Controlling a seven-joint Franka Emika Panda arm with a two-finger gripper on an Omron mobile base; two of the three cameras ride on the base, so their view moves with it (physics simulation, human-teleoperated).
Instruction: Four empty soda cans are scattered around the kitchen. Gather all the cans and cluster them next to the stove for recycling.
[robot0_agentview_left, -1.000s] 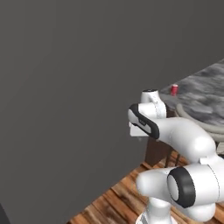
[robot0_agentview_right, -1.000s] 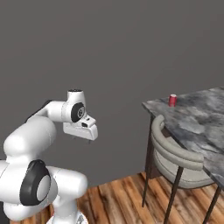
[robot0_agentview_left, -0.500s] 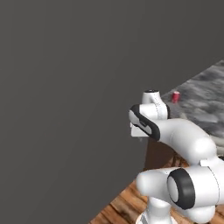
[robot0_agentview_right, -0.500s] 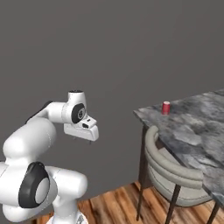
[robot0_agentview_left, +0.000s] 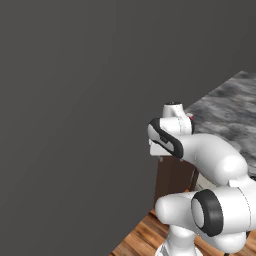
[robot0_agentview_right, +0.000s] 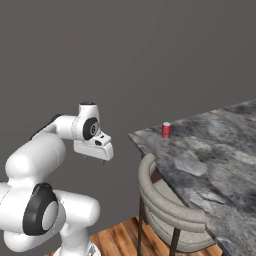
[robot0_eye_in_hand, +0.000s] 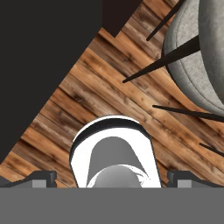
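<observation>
Where marble counter (robot0_agentview_right: 210, 155) ends, a red cylindrical soda can (robot0_agentview_right: 166, 130) stands.

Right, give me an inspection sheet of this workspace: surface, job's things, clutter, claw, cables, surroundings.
Surface: grey marbled table, dark base.
Job's things: one red soda can standing upright near the table's corner; a sliver of it also peeks past the arm in the left base view.
Clutter: nothing seen on the table besides the can.
Claw: claw open, empty, held well short of the table, pointing down at the floor.
Cables: nothing seen.
Surroundings: grey cushioned chair tucked against the table, wooden plank floor, plain dark wall.
</observation>
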